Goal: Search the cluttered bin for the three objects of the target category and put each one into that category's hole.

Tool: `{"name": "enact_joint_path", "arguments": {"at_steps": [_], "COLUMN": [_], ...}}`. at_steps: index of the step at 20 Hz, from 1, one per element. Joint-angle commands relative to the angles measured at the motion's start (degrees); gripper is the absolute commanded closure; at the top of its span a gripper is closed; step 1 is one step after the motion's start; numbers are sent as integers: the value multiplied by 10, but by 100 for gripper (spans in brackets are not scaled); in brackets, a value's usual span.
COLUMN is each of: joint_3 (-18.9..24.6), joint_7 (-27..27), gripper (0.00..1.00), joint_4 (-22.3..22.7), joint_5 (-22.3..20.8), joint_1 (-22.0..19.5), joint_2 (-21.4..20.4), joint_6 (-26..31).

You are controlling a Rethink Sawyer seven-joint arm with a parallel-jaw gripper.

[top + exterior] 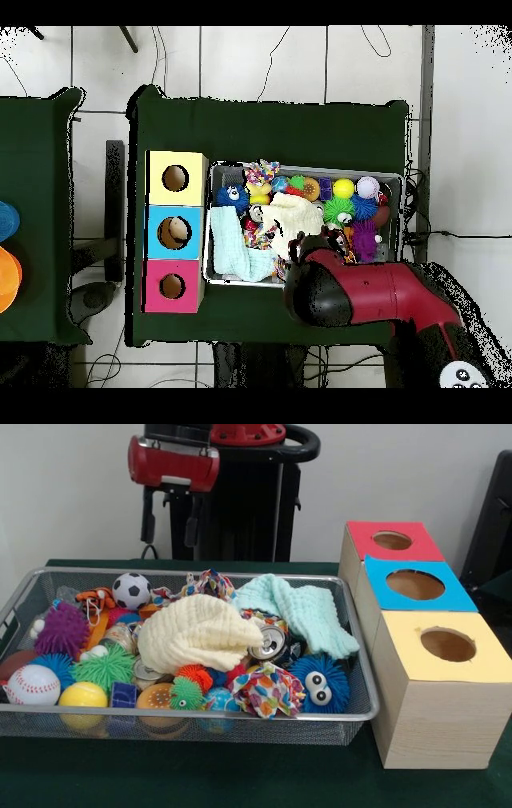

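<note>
I am looking at the bin [358, 714] beside the hole [392, 540] in the red box, thinking the soft cloths will squash so I should pinch a fold, while the gripper [170, 524] hangs behind, and it is open.

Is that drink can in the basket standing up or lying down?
Lying tipped on its side. In the front view the can's round silver top faces the camera, half tucked under the cream cloth in the bin.
</note>
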Motion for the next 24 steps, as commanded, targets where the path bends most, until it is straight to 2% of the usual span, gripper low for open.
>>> {"name": "enact_joint_path", "arguments": {"at_steps": [1,10,19,24], "joint_3": [6,-3,-58,-81], "joint_7": [-70,-44,24,46], "gripper": [0,0,0,0], "joint_4": [-16,0,-47,-77], "joint_5": [-66,-106,-180,-197], "joint_1": [-21,-44,6,23], "joint_2": [17,20,68,96], "joint_6": [45,17,7,-1]}}
